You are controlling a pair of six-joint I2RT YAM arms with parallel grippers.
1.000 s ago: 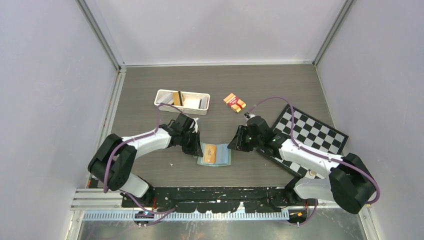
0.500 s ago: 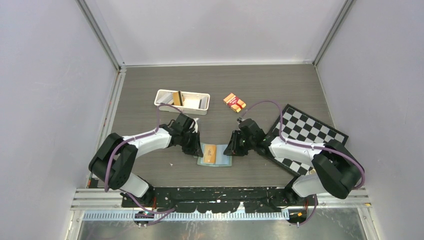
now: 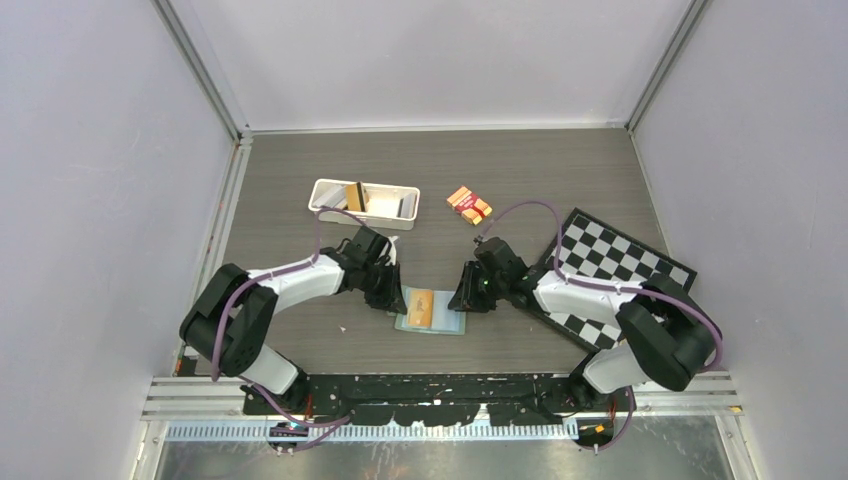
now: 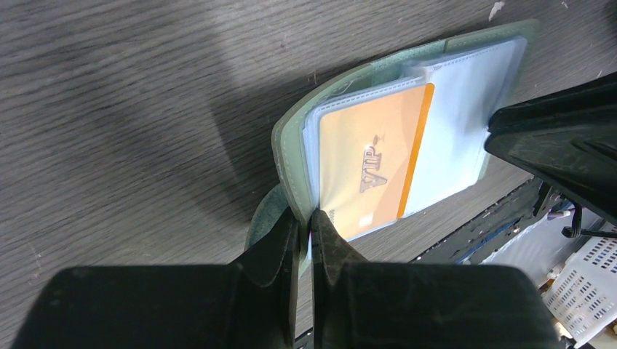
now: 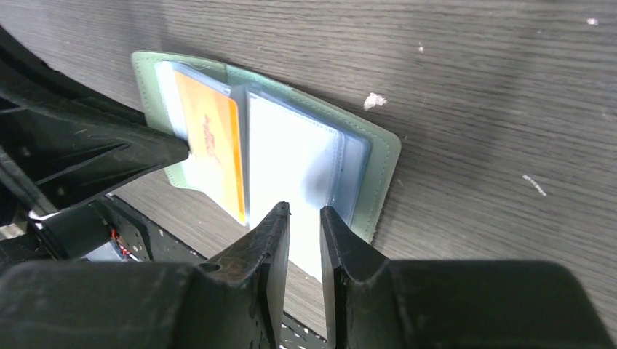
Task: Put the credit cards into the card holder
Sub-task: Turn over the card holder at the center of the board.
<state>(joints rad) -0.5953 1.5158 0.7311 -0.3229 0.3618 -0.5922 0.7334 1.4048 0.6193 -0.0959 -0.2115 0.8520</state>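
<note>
The card holder [image 3: 445, 322] is lying open on the bench [image 3: 520, 180], a gold VIP card [image 4: 371, 160] tucked inside. The left hand [image 4: 305, 218] is clamping its green edge. The right hand [image 5: 304, 212], jaws narrowly apart, is meeting the clear sleeves [image 5: 291, 160]; I cannot tell whether it is gripping.

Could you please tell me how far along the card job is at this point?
Done: one orange card sits in a sleeve of the open card holder.
In hand: the left gripper pinches the holder's cover edge. The right gripper is at the right-hand sleeves, but I cannot tell whether it grips one.
Left: a gold card, and probably a dark one, stand in the white tray.
</note>
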